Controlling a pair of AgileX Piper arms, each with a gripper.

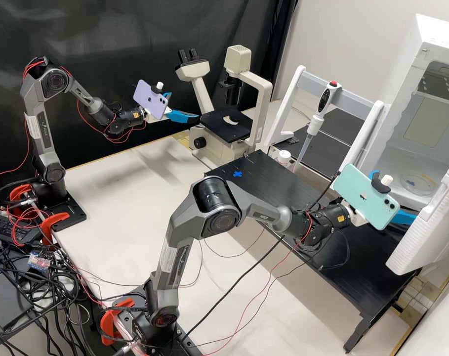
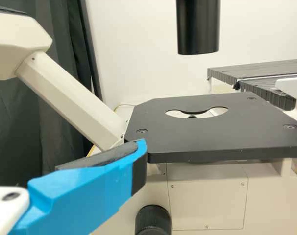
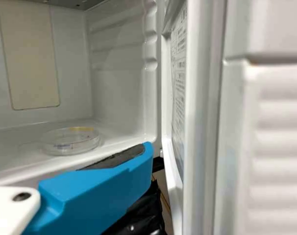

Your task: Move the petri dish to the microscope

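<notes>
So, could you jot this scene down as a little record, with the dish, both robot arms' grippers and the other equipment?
Dish: clear, round petri dish, on the floor of the white cabinet
Cabinet door: open
Right gripper: open, by the cabinet, not holding the dish
Left gripper: open, beside the microscope stage
Pipette: upright, near the white frame
Bench mark: blue cross
Task state: dish not yet at the microscope

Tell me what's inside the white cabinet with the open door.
A clear petri dish rests on the floor of the cabinet. In the high view, the open door covers part of that floor.
</notes>
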